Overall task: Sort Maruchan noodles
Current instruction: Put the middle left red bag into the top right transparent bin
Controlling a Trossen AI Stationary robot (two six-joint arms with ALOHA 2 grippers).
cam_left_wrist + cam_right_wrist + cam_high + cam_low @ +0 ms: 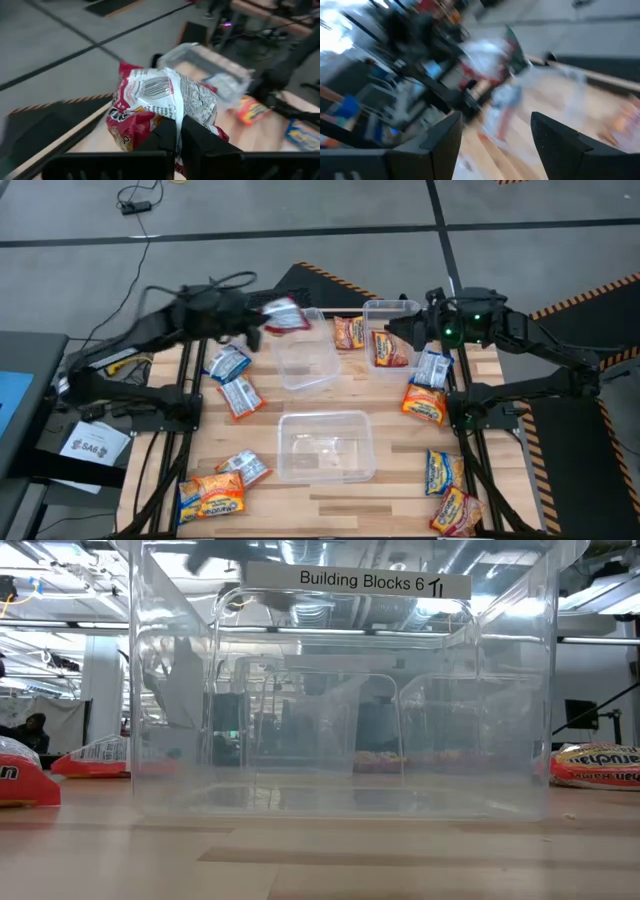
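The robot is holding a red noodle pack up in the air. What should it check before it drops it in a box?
1. Pack held tight: ok. The left gripper is shut on the red pack.
2. Pack over a tub: cannot tell. In the high view the red pack hangs by the far edge of the back left tub.
3. Back left tub has room: ok, it looks empty.
4. Right gripper out of the way: ok. It is open, over the far right tub, apart from the left one.
5. Right tub's contents: ok, a red pack already lies in it.
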